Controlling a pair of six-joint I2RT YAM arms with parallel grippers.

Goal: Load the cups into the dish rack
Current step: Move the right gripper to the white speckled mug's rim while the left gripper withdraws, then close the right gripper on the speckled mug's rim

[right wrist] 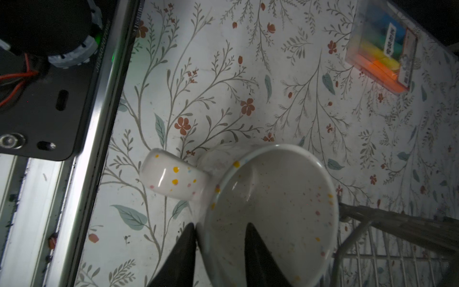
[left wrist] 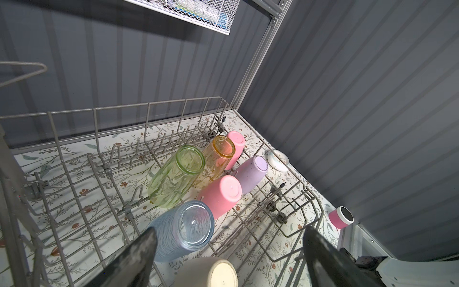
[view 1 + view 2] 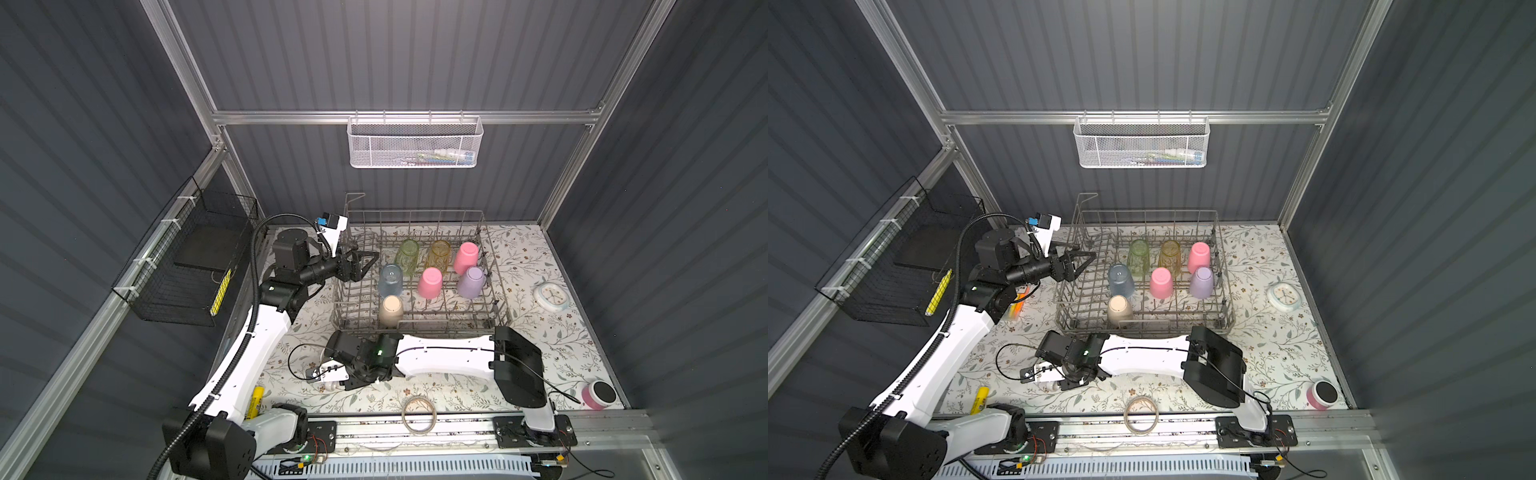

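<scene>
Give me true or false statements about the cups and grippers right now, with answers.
1. Seven cups sit bottoms-up in the dish rack. True.
2. The white mug is racked. False: the white mug stands on the table, jaws of the right gripper astride its rim.
3. The left gripper holds the blue tumbler. False: the blue tumbler sits racked; the left gripper is empty, jaws open.
4. The beige cup is in the rack's nearest row. True.

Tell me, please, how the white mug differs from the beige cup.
The mug is mouth up outside the rack; the beige cup sits base up inside it. The mug has a handle and coloured speckles; the beige cup is plain and handleless. The right claw straddles the mug's wall; no claw touches the beige cup. Both are pale and opaque.
</scene>
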